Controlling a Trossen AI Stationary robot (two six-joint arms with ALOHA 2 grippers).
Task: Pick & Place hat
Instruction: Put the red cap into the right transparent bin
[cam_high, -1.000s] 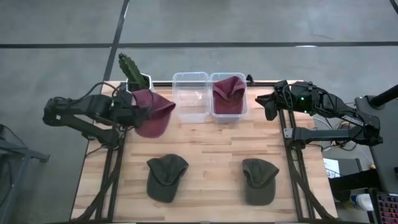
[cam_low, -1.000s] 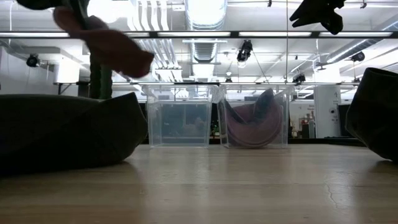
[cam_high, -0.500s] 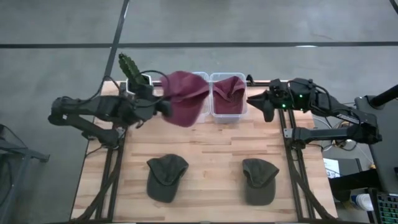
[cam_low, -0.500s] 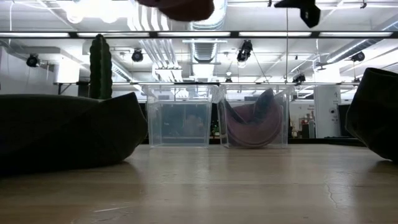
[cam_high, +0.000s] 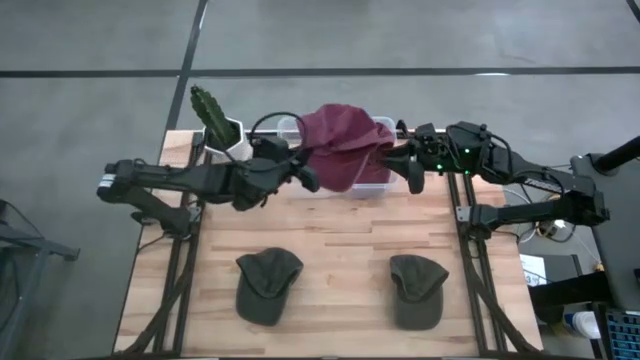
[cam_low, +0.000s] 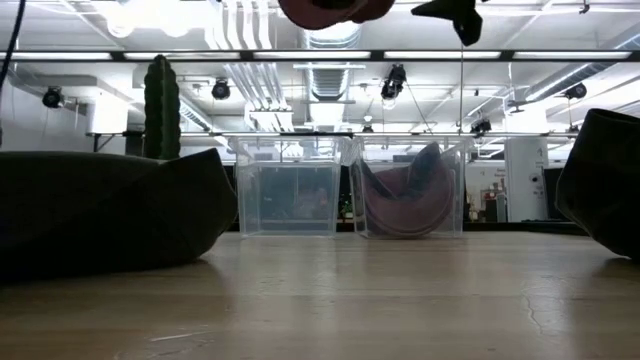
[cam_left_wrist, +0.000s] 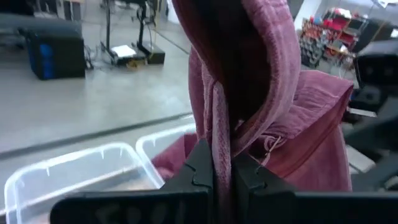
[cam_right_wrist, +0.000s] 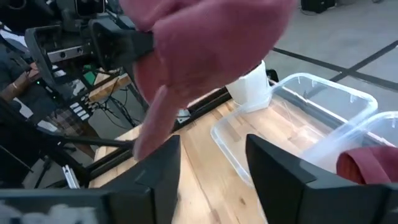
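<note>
- A maroon hat (cam_high: 345, 155) is held up in the air above the two clear bins at the back of the table (cam_high: 330, 250), hanging mostly over the right bin (cam_high: 380, 183).
- The hat is pinched by the left gripper (cam_high: 305, 175), whose fingers (cam_left_wrist: 200, 171) are closed tightly on a fold of the fabric, as seen in the left wrist view.
- The left arm is stretched across from the table's left side towards the bins.
- The right gripper (cam_high: 408, 170) is held just beside the hanging hat, over the right edge of the right bin; its fingers (cam_right_wrist: 163, 163) are spread apart and nothing is gripped between them.
- A second maroon hat (cam_low: 408, 200) is seen lying inside the right bin in the low view.
- The left bin (cam_low: 288, 185) is seen through its clear walls with no hat inside.
- Two dark green caps are laid on the front of the table, one to the left (cam_high: 267, 285) and one to the right (cam_high: 417, 290), well apart.
- A cactus in a white pot (cam_high: 222, 128) is stood at the back left corner, beside the left bin.
</note>
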